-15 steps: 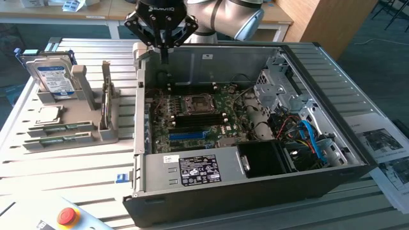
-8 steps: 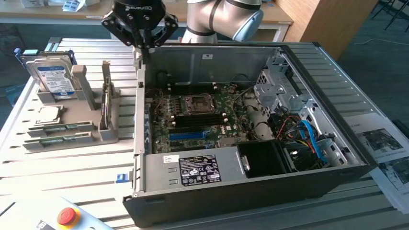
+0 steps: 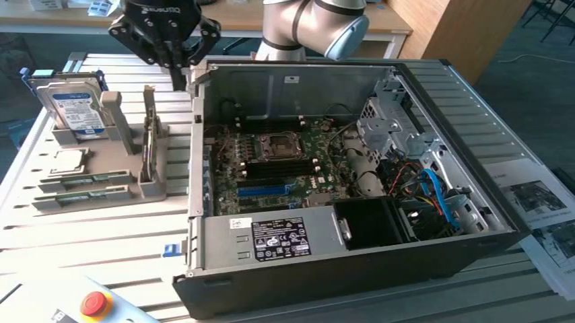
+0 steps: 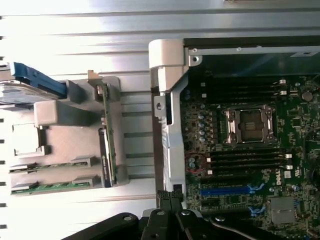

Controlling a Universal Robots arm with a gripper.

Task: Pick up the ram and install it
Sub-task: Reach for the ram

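Lower left, a red stop button [image 3: 94,304] sits on the slatted metal surface [image 3: 108,235] beside the open computer case [image 3: 359,269]. Mid-left, the ram [image 3: 148,118] stands on edge in a grey holder [image 3: 155,190], untouched. Upper left, just past the holder, the claw [image 3: 179,73] hangs pinched shut and empty; the pick-up looks not yet begun. A grasp would need parted jaws squared to the stick's thin top edge. A wooden desk [image 3: 422,27] stands beyond.

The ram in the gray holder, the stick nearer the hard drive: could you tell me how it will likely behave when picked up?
The ram is a thin, narrow green board, so probably stiff and light. Seated in a slot of the gray holder, it should not roll but might tip once freed. Its bare circuitry suggests gripping gently.
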